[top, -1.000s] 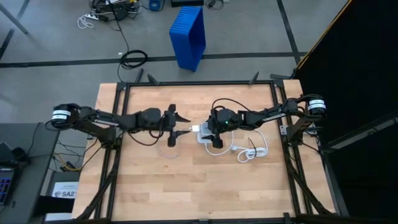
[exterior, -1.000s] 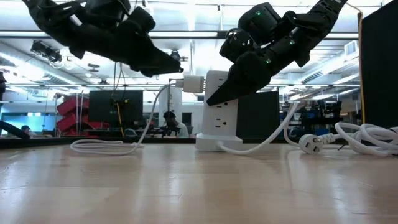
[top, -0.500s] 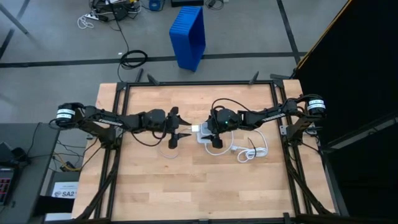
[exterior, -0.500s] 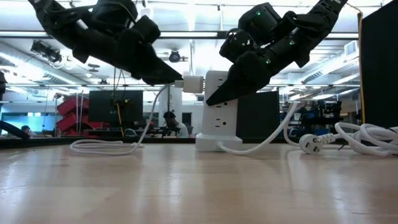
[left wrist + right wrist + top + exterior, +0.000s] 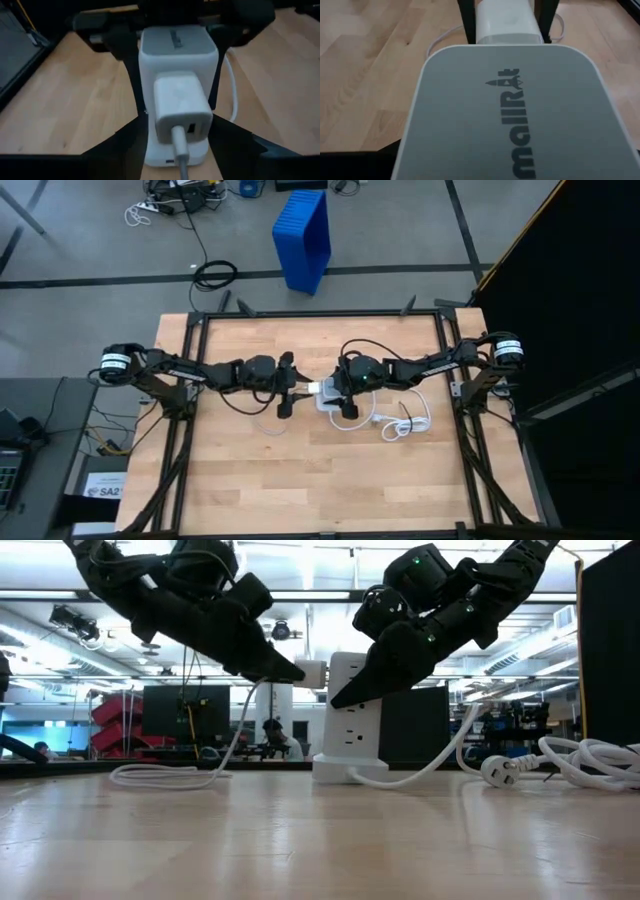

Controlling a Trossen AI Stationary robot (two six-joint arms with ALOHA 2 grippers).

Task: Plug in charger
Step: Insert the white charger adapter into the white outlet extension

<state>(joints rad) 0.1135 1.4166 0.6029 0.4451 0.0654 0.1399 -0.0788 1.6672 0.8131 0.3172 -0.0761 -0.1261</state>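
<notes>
On the tower, left hand (image 5: 175, 145) flanks charger (image 5: 181, 111).

Blue bin (image 5: 303, 237), perhaps floor cables (image 5: 214, 275)

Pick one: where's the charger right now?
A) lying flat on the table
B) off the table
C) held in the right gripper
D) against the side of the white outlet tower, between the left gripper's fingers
D: the charger sits against the outlet tower, flanked by the left gripper fingers.

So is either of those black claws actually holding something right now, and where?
Right end effector grips the white upright power tower by its upper sides. Left end effector flanks the small white charger; hold unclear.
</notes>
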